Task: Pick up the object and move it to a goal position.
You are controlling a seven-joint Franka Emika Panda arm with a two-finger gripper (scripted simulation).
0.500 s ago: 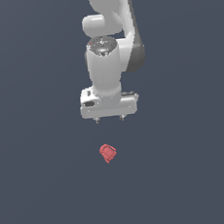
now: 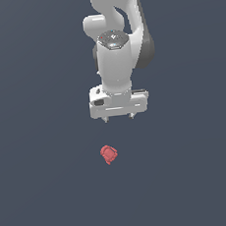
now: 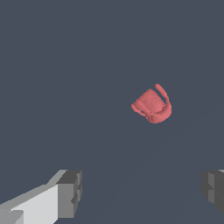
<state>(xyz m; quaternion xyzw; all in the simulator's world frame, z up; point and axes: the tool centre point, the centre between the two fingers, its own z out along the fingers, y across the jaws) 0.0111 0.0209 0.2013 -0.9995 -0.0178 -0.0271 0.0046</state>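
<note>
The object (image 2: 108, 154) is a small red, lumpy item lying on the dark grey floor, below the gripper in the exterior view. It also shows in the wrist view (image 3: 152, 105), beyond the fingers. My white gripper (image 2: 119, 117) hangs above it, points down, and is open and empty. Only the short fingertips (image 2: 105, 119) show under the hand in the exterior view. In the wrist view the two grey finger pads (image 3: 70, 193) stand wide apart, with the object apart from them and not between them.
The dark grey floor (image 2: 44, 191) stretches flat around the object. The white arm (image 2: 117, 20) rises behind the gripper toward the top of the exterior view.
The gripper has shifted slightly toward the exterior view's right. The object has not moved.
</note>
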